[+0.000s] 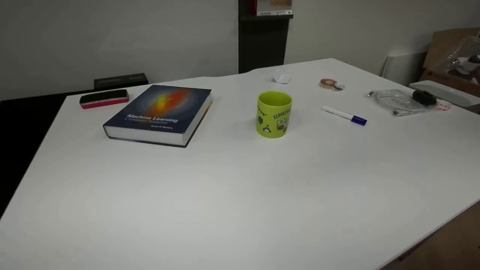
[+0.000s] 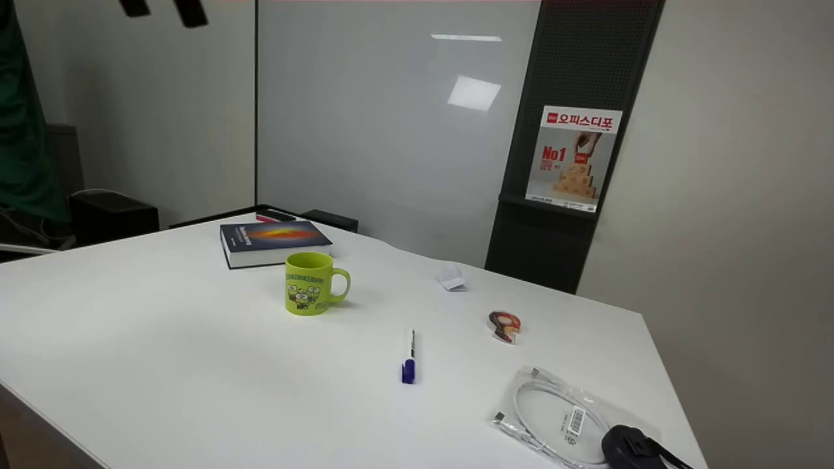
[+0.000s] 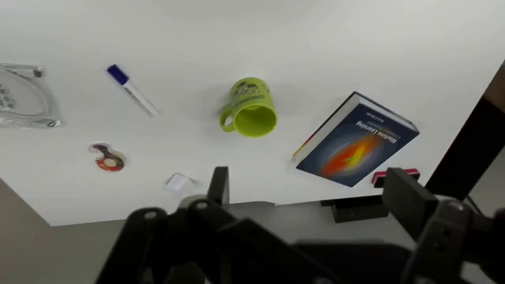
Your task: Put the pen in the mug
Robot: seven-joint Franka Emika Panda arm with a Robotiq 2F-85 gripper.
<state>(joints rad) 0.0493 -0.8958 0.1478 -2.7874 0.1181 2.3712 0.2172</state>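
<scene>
In an exterior view I have the pen (image 1: 344,115) lying on the table (image 1: 225,195) at 3 o'clock from the mug (image 1: 273,116), apart from it, blue end aimed toward 4. The mug stands upright, mouth up. Placing the pen, then, isn't done. The book (image 1: 161,110) is over at 9 o'clock, touching neither.

In an exterior view only the ends of my gripper (image 2: 163,10) show, a gap between them, at the top edge toward 11 o'clock from the mug, well apart from it and the pen. Here the pen is at 4 o'clock from the mug, blue end toward 6. I judge the reach for it is not yet made.

In the wrist view the jaws sit on the 6 o'clock side, spread wide, gripping nothing that I can see. The pen is at 9 o'clock from the mug, blue end toward 11, and the tape (image 3: 105,161) is at 8. As I read it I'm at the very start; all the work is left: line up over the pen, close on it, lift, swing it across, tip it upright, lower it into the mug and let go.
</scene>
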